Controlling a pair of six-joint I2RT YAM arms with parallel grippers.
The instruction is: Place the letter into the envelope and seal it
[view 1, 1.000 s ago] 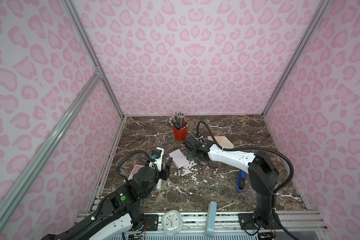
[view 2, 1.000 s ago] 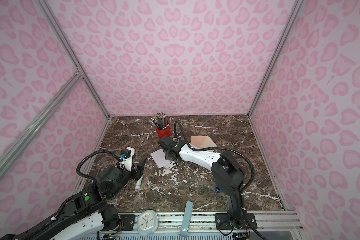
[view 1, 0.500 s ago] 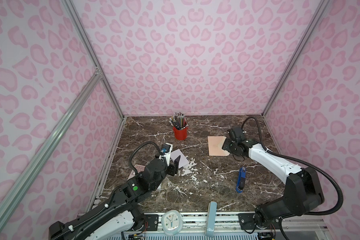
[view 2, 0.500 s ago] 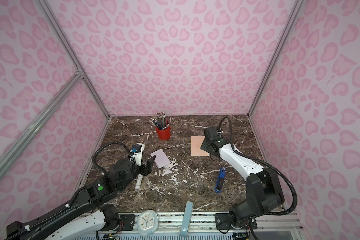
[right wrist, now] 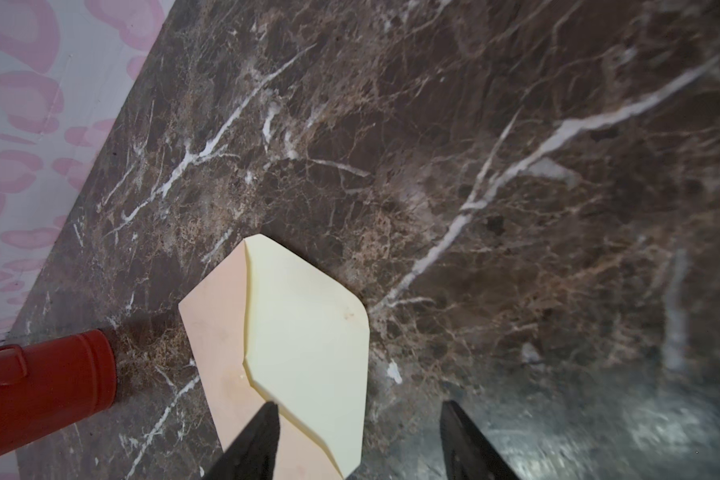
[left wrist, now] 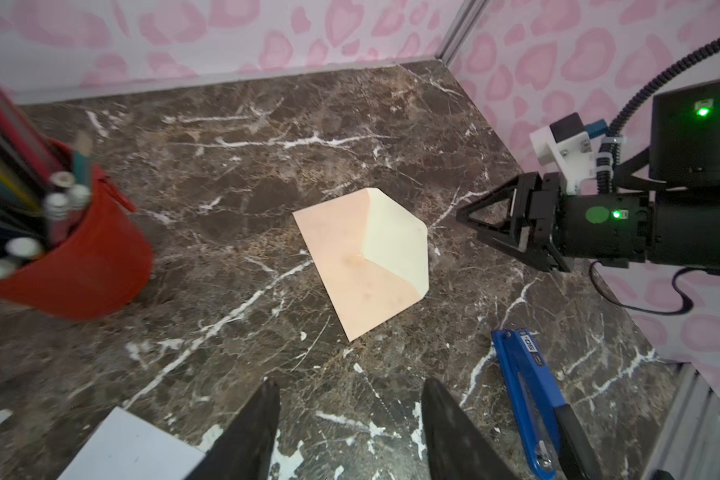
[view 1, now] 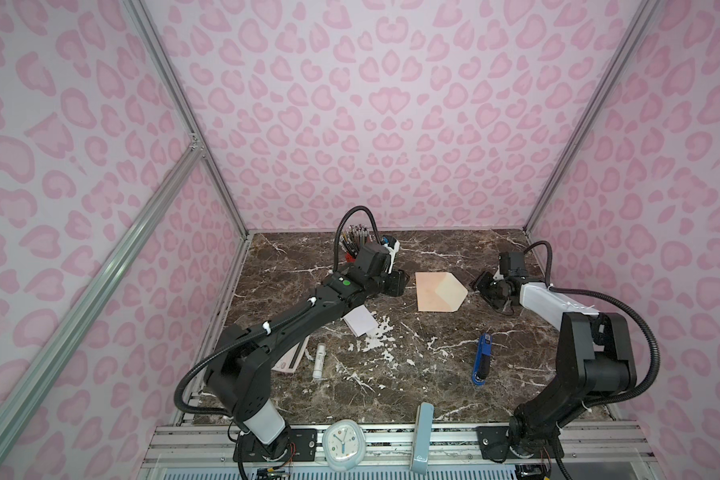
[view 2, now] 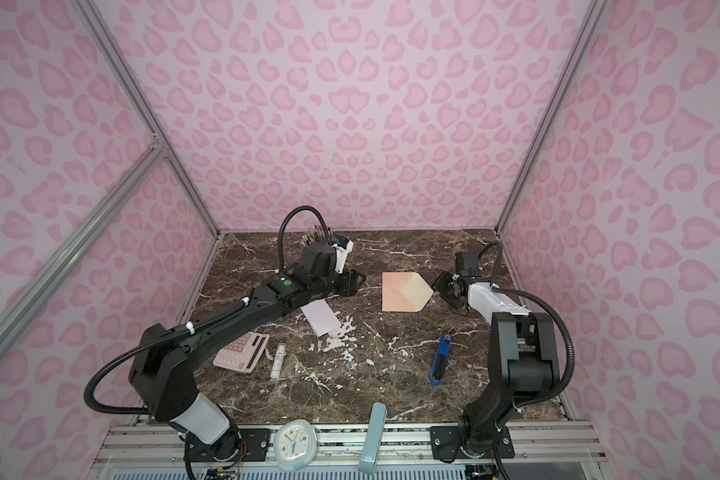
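We see left gripper and right gripper both spread wide, empty, flanking the envelope at its 9 and 3 o'clock, long axis 9-to-3, flap pointing 3; the letter lies at its 8 o'clock, seen in both top views but not the right wrist view.

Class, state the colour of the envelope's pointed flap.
Pale cream; the flap shows best in the right wrist view.

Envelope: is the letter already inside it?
No: in a top view the letter lies out in the open, well apart from the envelope.
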